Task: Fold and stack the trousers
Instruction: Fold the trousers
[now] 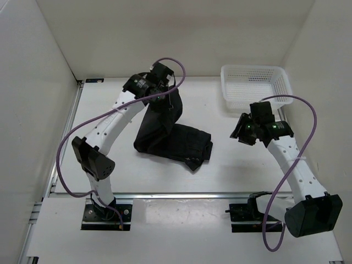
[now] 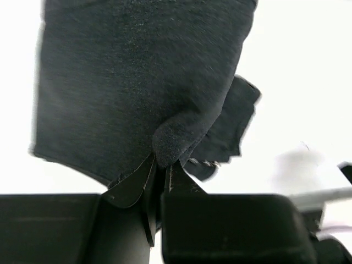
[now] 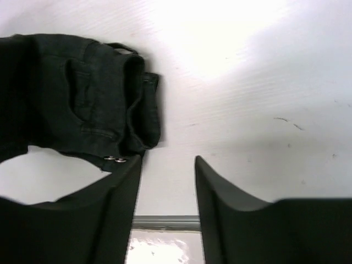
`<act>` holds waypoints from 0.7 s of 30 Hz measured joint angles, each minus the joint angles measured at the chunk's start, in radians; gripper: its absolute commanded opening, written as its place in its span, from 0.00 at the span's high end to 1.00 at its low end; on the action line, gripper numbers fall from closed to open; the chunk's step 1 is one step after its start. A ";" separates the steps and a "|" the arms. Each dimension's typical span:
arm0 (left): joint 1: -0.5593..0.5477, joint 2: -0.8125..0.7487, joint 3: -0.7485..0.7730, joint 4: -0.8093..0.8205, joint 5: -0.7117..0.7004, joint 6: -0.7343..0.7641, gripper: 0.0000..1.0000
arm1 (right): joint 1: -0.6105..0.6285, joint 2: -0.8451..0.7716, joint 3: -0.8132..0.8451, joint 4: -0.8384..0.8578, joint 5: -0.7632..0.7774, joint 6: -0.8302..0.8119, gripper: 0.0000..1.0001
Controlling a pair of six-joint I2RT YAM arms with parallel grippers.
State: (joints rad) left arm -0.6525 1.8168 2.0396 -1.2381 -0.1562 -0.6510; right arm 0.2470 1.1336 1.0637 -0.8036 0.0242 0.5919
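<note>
**Trousers.** The trousers lie at the centre of the table, between the 2 arms. 1 part rests flat as a dark folded block, with its right edge toward the right arm. The other part rises from the left side of the block and slants up and back to the left gripper, lifted off the table.

**Left gripper.** In the left wrist view the trousers fill most of the frame. The left gripper has its fingers pressed together on a bunched fold of the fabric.

**Right gripper.** The right gripper hovers to the right of the trousers, apart from them. In the right wrist view the right gripper has its jaws spread, with only bare table between them. The trousers lie beyond its left finger. A belt loop and 2 small metal studs show on the fabric.

**Surroundings.** A white mesh basket stands at the rear right of the table, just behind the right gripper. White walls enclose the table on 3 sides.
</note>
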 measured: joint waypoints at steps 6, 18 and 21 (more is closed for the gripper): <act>0.161 -0.003 0.089 -0.061 -0.076 0.120 0.90 | -0.038 -0.001 -0.026 -0.042 -0.005 -0.030 0.54; 0.504 -0.036 -0.097 -0.008 -0.034 0.252 0.90 | -0.038 0.014 -0.042 -0.059 -0.021 -0.047 0.53; 0.573 -0.042 -0.128 0.033 0.066 0.273 0.90 | -0.038 0.014 -0.052 -0.059 -0.023 -0.047 0.53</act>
State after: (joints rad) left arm -0.0799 1.7744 1.9118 -1.2049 -0.0906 -0.3779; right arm 0.2089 1.1481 1.0115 -0.8627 0.0013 0.5453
